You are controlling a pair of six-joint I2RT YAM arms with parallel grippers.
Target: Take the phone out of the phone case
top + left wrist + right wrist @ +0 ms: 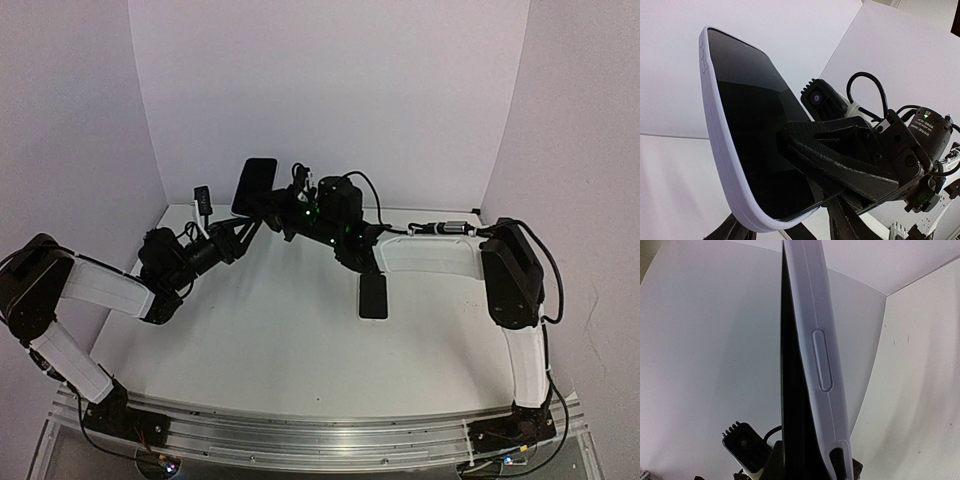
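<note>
The phone [255, 185], a black screen in a pale lavender case [720, 150], is held upright in the air above the back of the table. My left gripper [243, 226] is part open at its lower end; its dark fingers [840, 222] show under the case. My right gripper [283, 213] is shut on the lower corner from the right, with one finger [840, 160] lying across the screen. In the right wrist view the phone stands edge-on, the case side [820, 360] to the right of the black screen edge [790, 405]. Whether the phone sits fully in the case is unclear.
A flat black rectangle [373, 296] lies on the white table [280, 350] under the right forearm. White walls close the back and both sides. The left wrist camera [744, 446] is close to the right gripper.
</note>
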